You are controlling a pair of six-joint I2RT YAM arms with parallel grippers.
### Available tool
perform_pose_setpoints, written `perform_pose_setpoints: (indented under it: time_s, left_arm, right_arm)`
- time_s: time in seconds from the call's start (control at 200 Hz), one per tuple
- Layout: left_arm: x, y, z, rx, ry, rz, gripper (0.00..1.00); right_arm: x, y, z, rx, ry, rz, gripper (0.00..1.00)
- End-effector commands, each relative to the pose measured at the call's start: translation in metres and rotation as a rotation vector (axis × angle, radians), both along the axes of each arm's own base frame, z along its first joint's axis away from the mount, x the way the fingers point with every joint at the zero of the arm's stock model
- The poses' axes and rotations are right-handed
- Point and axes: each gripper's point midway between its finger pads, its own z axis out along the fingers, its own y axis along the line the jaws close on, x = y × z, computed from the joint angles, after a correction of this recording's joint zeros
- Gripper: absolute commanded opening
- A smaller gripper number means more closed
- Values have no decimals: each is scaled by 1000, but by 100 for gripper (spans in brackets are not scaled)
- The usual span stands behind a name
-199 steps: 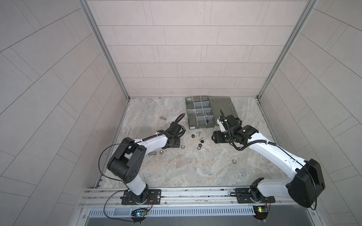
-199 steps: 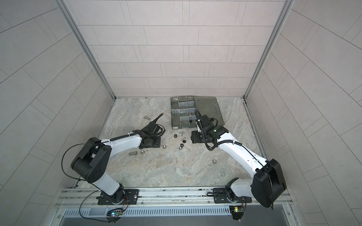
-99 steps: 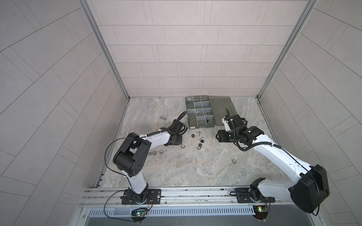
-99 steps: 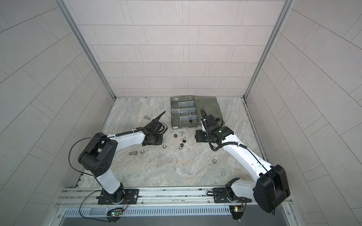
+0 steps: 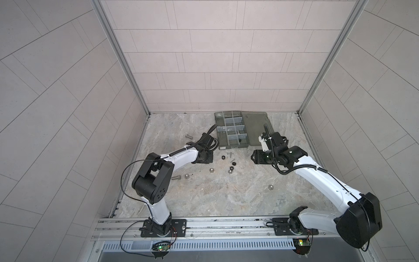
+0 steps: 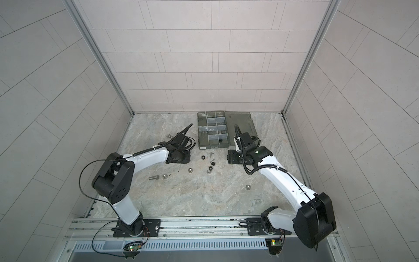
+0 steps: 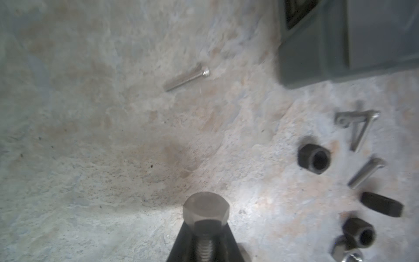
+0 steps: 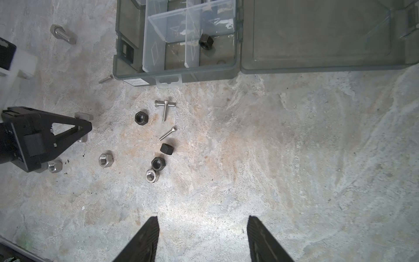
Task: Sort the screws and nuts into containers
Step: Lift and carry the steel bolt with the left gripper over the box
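Observation:
My left gripper (image 7: 205, 240) is shut on a thick silver hex-head screw (image 7: 205, 211), whose head sticks out past the fingertips. The right wrist view shows the same grip (image 8: 84, 129) low over the floor. The right gripper (image 8: 202, 223) is open and empty above bare floor, right of the loose parts. Black nuts (image 8: 141, 118), silver nuts (image 8: 105, 159) and thin screws (image 8: 165, 106) lie scattered between the two grippers. Behind them stands the grey-green organizer box (image 5: 233, 147) with its containers and its lid open; one container holds a black nut (image 8: 206, 41).
Another thick screw (image 5: 188, 136) lies left of the box, and one more (image 5: 175, 177) sits beside the left arm. A lone silver nut (image 5: 270, 187) rests near the right arm. A thin screw (image 8: 106, 79) lies left of the box's front corner. Tiled walls close in three sides.
The left gripper has closed on the thick screw. The right gripper drifted slightly to the right and stayed open.

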Motion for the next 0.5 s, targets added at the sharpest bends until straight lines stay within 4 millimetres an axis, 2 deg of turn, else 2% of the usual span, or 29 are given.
perform_pose_setpoints:
  time_s: [0.0,0.28,0.39,0.495]
  left_arm:
    - [17,-10,27,-23,-45,-20,14]
    - [74,-59,73,-137,-120,-60,14]
    - [97,-77,85,-179,-146,-70,14]
    - [119,-103,92,-249,-176,-97,14]
  right_arm:
    - [-4,-7,3,-3,-6,-10,63]
    - [0,-16,4,9,-5,-37,63]
    - [1,-18,4,14,-2,-43,63]
    - [0,-21,3,16,7,-46,63]
